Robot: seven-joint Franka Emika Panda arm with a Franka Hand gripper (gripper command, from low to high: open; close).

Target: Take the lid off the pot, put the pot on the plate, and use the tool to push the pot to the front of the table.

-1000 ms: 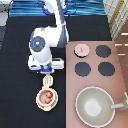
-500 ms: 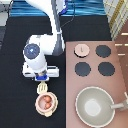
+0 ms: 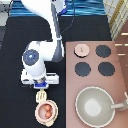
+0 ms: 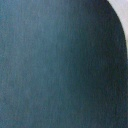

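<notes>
Lid (image 3: 81, 49) off, lying on stove (image 3: 93, 60). Pot (image 3: 45, 110) sits on plate (image 3: 36, 114). Tool (image 3: 40, 86) clamped on spatula (image 3: 41, 95).

gripper (image 3: 40, 86) low over the tool (image 3: 41, 95): glossy white plastic shell | table (image 3: 15, 60): matt black | pot (image 3: 45, 111) and plate (image 3: 36, 114): smooth plastic look | stove (image 3: 117, 85): matt pinkish-brown

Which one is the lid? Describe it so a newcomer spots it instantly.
Find the pinkish-brown stove counter at the exterior view's right. The lid lies on its top-left burner spot, far from the gripper and the pot. It is the only pale-pink disc with a knob; the other circles are black.
</notes>
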